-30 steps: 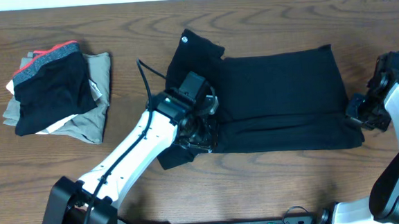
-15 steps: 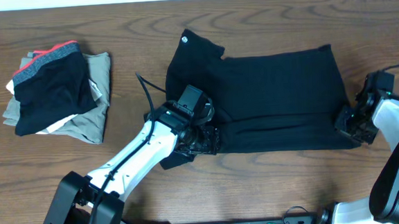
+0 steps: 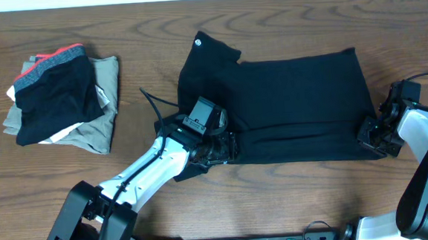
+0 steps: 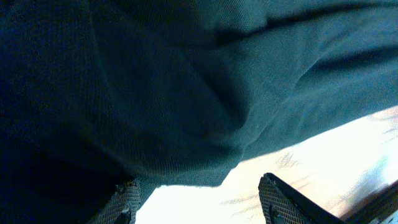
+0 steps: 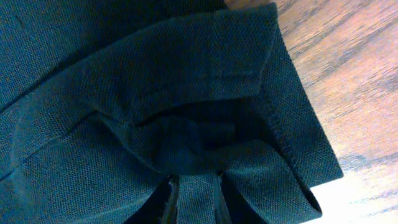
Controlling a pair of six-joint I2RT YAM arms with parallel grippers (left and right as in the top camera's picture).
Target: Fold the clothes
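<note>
The black clothes (image 3: 295, 107) lie spread flat across the middle of the table, with a small white hexagon logo (image 3: 199, 40) at the far left corner. My left gripper (image 3: 217, 148) is low over the garment's front left edge. In the left wrist view its fingers (image 4: 199, 190) are open, with the fabric edge (image 4: 186, 124) just above them and bare table between. My right gripper (image 3: 370, 134) is at the garment's front right corner. In the right wrist view its fingers (image 5: 194, 190) are slightly apart over the hemmed fabric (image 5: 186, 93).
A pile of other garments sits at the far left: a black one with a grey band and red trim (image 3: 56, 89) on top of grey ones (image 3: 102, 123). The wooden table (image 3: 294, 204) shows bare in front of the clothes.
My right gripper moved left onto the garment's front right corner. My left gripper came down toward the front edge of the garment.
</note>
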